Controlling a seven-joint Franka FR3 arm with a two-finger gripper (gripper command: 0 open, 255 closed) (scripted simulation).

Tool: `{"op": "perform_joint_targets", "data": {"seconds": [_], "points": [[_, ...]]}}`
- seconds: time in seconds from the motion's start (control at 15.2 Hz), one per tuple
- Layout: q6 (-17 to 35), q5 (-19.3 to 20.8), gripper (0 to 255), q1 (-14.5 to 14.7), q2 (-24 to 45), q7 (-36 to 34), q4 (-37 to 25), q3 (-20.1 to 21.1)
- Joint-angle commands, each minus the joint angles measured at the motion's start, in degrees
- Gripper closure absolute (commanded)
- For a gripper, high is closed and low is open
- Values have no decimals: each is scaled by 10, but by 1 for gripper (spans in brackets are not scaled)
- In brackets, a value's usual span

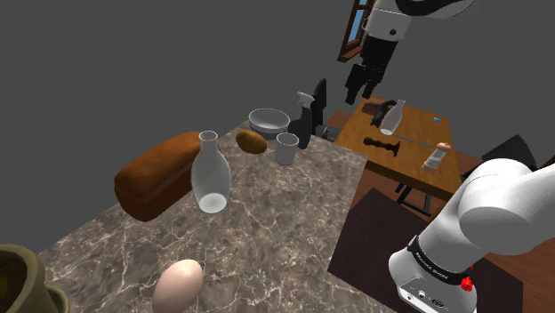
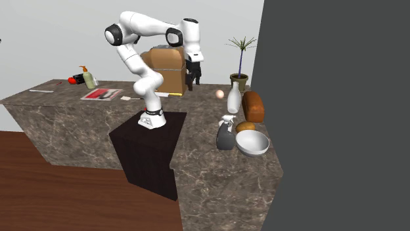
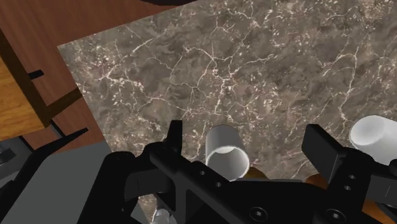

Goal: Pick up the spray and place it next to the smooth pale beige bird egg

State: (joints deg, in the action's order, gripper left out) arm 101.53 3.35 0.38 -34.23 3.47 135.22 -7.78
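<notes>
Dark veined stone is seen as the worktop (image 1: 285, 231), backed by a grey wall. A dark spray bottle (image 1: 304, 123) with a pale trigger head is stood upright at the far corner, just beside a white cup (image 1: 286, 148) and a bowl (image 1: 268, 119), well apart from the beige egg (image 1: 178, 284). The end effector (image 1: 363, 86) is held in the air over that corner, fingers apart, nothing clasped.

You are looking at an arm (image 1: 498, 204) showing smooth, rounded white shells, with dark bands sitting at the joints. Its base collar (image 1: 440, 264) is carrying a black ring with small white lettering and a red mark (image 1: 466, 283). The gripper (image 3: 245, 137) is presenting all black: blocky, angular fingers (image 3: 173, 137) and a faceted housing, with round screw heads (image 3: 254, 213) dotting it.
</notes>
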Motion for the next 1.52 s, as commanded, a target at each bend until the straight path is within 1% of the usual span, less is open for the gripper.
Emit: {"op": "perform_joint_targets", "data": {"seconds": [0.0,0.26,0.46,0.79,1.06,1.45], "points": [[29,-1,0,2,42,18,-16,-13],[74,-9,0,5,126,59,-61,-41],[100,-24,0,7,192,91,-102,-60],[128,-61,0,5,305,149,-187,-83],[135,-99,0,-4,397,194,-269,-93],[177,-106,0,-4,412,199,-241,-90]]}}
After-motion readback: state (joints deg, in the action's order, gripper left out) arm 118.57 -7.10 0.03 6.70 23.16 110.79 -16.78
